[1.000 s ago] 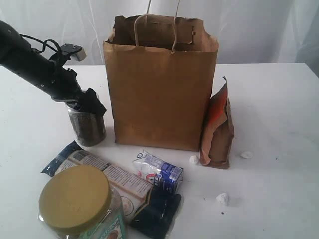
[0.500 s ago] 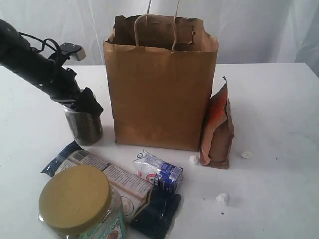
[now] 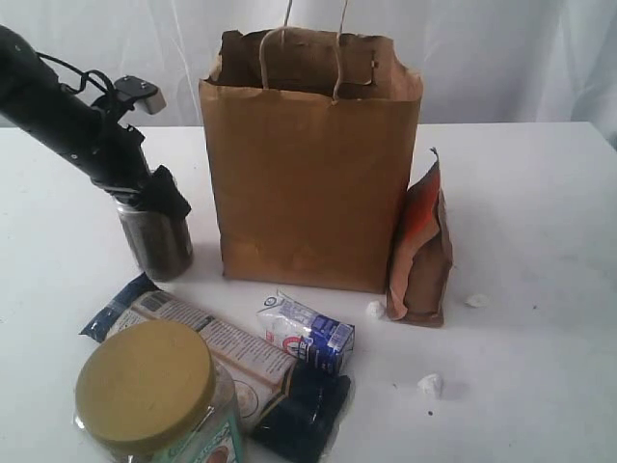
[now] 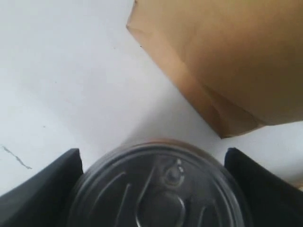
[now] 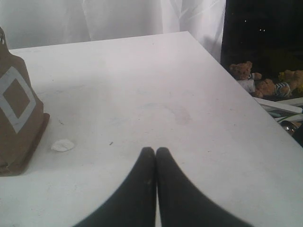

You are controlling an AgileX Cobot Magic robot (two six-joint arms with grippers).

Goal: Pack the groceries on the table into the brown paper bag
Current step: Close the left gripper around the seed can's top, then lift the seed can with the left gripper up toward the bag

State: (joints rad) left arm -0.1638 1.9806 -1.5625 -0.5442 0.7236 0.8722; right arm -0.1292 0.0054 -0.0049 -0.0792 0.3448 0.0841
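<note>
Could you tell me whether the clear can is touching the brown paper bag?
Apart: the exterior view shows bare table between the clear can and the brown paper bag.

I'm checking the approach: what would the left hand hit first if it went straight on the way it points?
Probably the clear can of dark grains: its metal lid lies ahead of the left hand, between its fingers.

A small white crumb [image 3: 375, 310] lies just right of centre in the exterior view. A second crumb [image 3: 476, 300] sits further right at about the same height, and a third crumb [image 3: 431, 385] is lower, between the two. A white curtain [image 3: 501, 58] hangs across the top of that frame. The right wrist view shows one white crumb [image 5: 62, 145], the curtain's folds [image 5: 118, 19], and several teddy bears [image 5: 245, 75] huddled close together against a dark background [image 5: 255, 28].
</note>
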